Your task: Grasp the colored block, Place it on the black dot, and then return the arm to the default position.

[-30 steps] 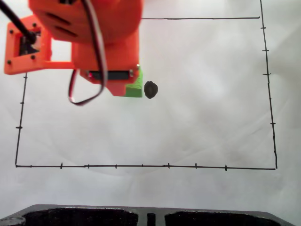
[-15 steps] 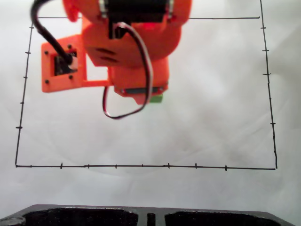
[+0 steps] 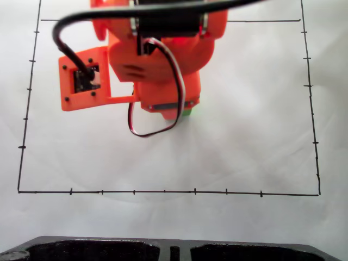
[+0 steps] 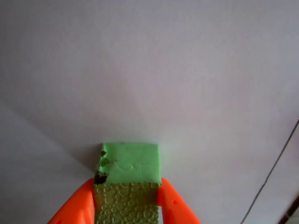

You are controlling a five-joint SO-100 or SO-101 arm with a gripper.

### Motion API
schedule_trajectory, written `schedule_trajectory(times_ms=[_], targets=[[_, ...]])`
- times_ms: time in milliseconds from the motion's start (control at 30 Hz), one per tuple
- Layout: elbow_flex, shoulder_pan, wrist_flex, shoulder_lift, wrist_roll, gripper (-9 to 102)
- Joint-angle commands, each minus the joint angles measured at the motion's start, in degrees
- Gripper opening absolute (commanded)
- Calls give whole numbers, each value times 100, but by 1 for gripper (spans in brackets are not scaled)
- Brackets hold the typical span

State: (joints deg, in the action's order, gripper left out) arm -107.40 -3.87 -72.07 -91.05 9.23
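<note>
In the fixed view my orange arm point(image 3: 157, 54) reaches over the middle of the white paper, and its camera module point(image 3: 84, 79) sticks out to the left. A sliver of the green block point(image 3: 188, 113) peeks out under the arm's lower edge. The wrist view shows the green block point(image 4: 131, 163) with its crackled side facing me, and my gripper point(image 4: 126, 183) is shut on it with an orange finger point(image 4: 175, 205) on each side. It sits low over the paper; I cannot tell if it touches. A small black patch point(image 4: 99, 178) shows at the block's left edge. The black dot is otherwise hidden under the arm.
A thin black border line with ticks point(image 3: 163, 191) frames the paper, and the same kind of line point(image 4: 275, 172) shows at the right of the wrist view. A dark object point(image 3: 174, 250) runs along the bottom edge of the fixed view.
The arm has carried the green block to the right, from just left of the black dot to over it. The dot, visible a second ago, is now covered.
</note>
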Motion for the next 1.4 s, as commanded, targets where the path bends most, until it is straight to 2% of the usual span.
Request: schedule_trajectory(times_ms=[0, 433, 767, 933, 1067, 1267, 1367], targets=[[-35, 62, -26, -176, -35, 14], [-9, 123, -483, -729, -264, 50], [0, -9, -1626, -2461, -809, 50], [-123, 53, -1890, -3595, -1529, 41], [-606, 70, -1863, -4588, -1740, 30], [-1503, 272, -1802, -5625, -1960, 2], [-1978, 290, -1617, -6064, -1793, 0]])
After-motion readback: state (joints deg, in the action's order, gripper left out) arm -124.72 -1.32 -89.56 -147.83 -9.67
